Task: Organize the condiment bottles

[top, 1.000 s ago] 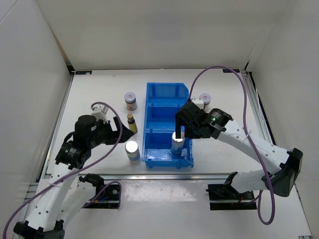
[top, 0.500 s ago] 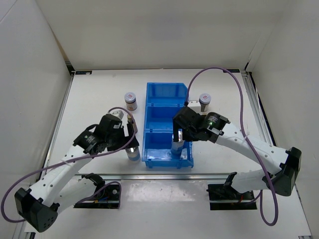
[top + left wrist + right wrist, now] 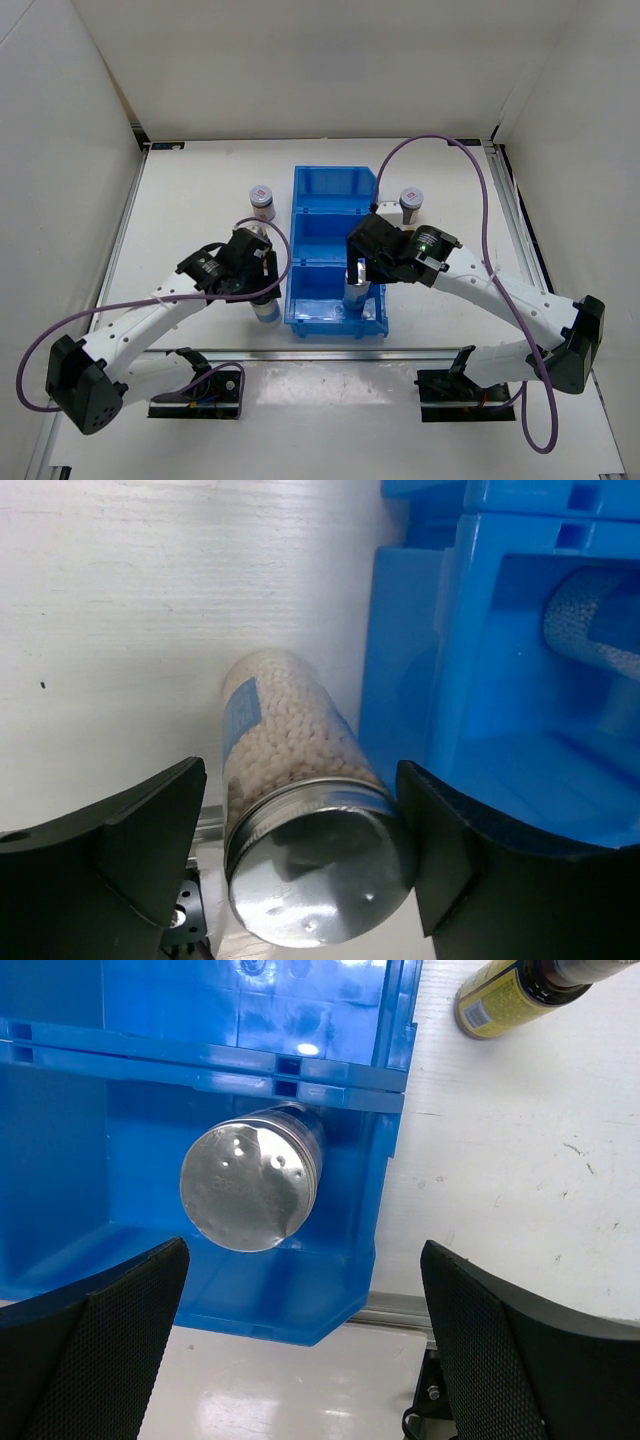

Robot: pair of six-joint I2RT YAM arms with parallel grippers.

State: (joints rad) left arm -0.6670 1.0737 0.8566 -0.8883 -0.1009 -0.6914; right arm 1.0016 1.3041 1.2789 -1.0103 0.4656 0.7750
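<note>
One white-blue cylinder (image 3: pixel 267 310) with a silver top (image 3: pixel 318 872) stands on the table just left of the blue bin (image 3: pixel 335 185). My left gripper (image 3: pixel 263 290) is open and straddles it, one finger on each side (image 3: pixel 140 840). The second cylinder (image 3: pixel 250 1185) stands in the bin's near compartment (image 3: pixel 355 290). My right gripper (image 3: pixel 358 270) hovers open above it. The two grey-lidded jars stand on the table: one (image 3: pixel 261 200) left of the bin, one (image 3: pixel 410 203) right of it. One slim yellow-labelled bottle (image 3: pixel 505 992) shows right of the bin in the right wrist view.
The bin's middle and far compartments (image 3: pixel 333 235) hold nothing. A metal rail (image 3: pixel 420 350) runs along the table's near edge. White walls close in the table on the left, back and right.
My left arm has swung right and come down over the cylinder beside the bin, covering the slim bottle there. My right gripper stayed above the near compartment.
</note>
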